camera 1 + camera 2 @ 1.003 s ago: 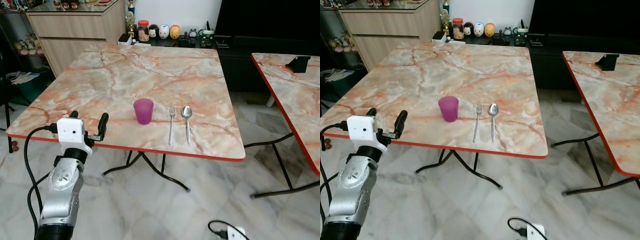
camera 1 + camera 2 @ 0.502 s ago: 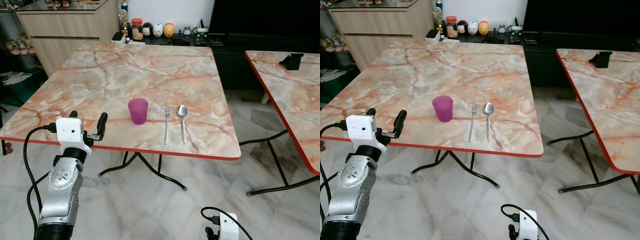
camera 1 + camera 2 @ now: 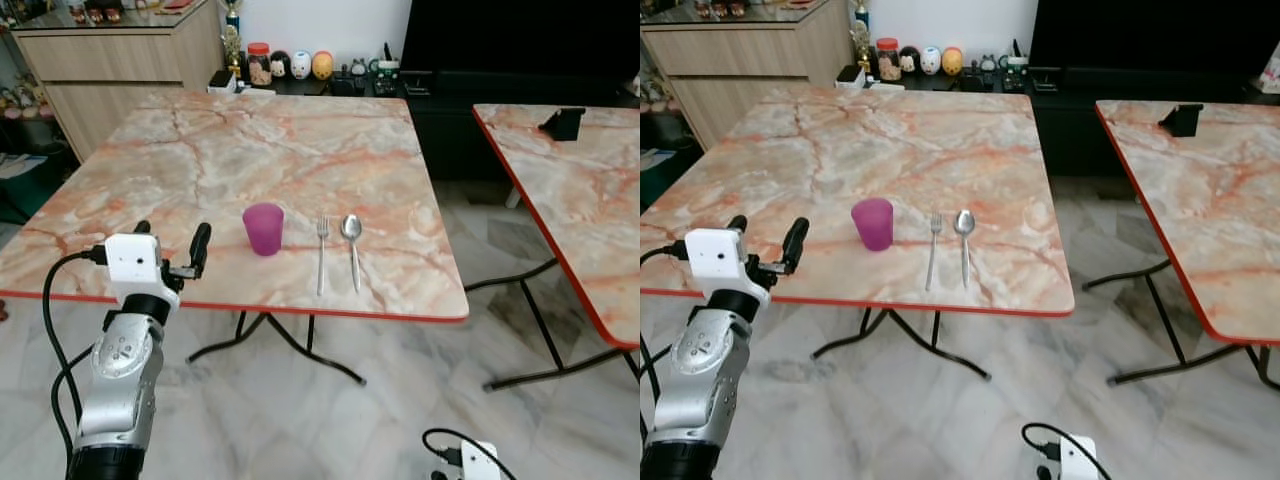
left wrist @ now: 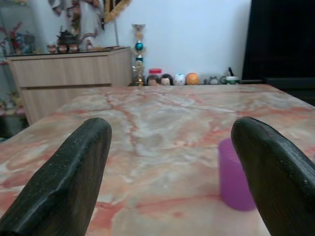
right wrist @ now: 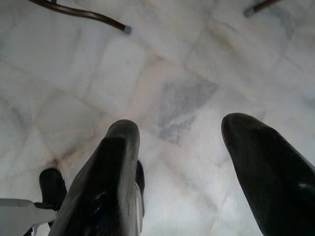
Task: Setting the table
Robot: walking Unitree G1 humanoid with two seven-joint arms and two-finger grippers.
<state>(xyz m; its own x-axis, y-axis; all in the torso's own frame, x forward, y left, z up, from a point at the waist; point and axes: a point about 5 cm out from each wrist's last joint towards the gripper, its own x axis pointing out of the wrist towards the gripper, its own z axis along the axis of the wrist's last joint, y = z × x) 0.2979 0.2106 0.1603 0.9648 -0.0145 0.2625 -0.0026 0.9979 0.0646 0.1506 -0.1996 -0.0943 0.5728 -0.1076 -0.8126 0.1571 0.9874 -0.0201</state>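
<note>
Left gripper [image 3: 170, 247] is raised at the near edge of the pink-veined marble table [image 3: 300, 150], fingers spread wide, nothing between them. Purple plastic cup [image 3: 263, 229] stands upright on the table just beyond it, apart. Silver metal fork [image 3: 321, 253] and silver metal spoon [image 3: 352, 247] lie side by side right of the cup. Right gripper [image 5: 182, 172] hangs over the pale marble floor [image 5: 187, 59], fingers apart, empty.

Second table [image 3: 570, 190] cut off at 3 o'clock, right gripper [image 3: 470, 462] clipped at 6 o'clock, shelf figurines [image 3: 300, 65] too small to identify
</note>
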